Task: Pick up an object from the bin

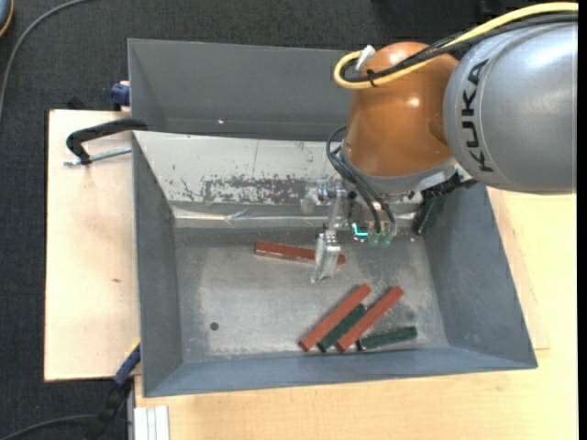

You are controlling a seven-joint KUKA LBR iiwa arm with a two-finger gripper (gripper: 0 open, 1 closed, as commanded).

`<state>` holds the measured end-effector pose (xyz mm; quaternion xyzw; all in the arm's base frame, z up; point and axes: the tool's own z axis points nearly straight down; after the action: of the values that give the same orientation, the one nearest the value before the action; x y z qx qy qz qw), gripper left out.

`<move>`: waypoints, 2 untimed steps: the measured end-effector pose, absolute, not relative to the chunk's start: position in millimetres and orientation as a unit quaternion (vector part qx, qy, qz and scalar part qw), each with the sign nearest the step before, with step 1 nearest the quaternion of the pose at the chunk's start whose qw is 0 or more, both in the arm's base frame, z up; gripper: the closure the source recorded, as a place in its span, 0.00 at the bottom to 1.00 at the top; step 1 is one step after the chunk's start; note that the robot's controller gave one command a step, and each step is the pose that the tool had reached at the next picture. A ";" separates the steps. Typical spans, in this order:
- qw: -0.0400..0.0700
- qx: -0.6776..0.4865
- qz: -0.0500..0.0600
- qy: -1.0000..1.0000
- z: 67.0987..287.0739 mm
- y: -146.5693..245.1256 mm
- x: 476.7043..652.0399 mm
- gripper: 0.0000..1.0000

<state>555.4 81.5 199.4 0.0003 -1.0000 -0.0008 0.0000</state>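
In the camera view, the jaws are seen low at the middle of the bin [229,312], at the right end of a red-brown stick [282,250] lying flat on the floor. Whether they are released or clenched cannot be told. Nothing is seen lifted, so grasp and lift are judged outstanding. At lower right, red and green sticks [353,319] are left untouched.

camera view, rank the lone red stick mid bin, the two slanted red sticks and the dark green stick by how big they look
1. lone red stick, left slanted red stick and right slanted red stick: they look alike, so not ranked.
2. dark green stick: clearly smallest.
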 end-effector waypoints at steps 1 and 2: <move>-0.002 0.129 -0.001 -0.992 71.0 84.8 568.4 0.00; -0.003 0.076 -0.001 -0.997 71.3 73.8 599.6 0.00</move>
<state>599.6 73.8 71.3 0.0756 -0.9971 -0.0010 -0.0032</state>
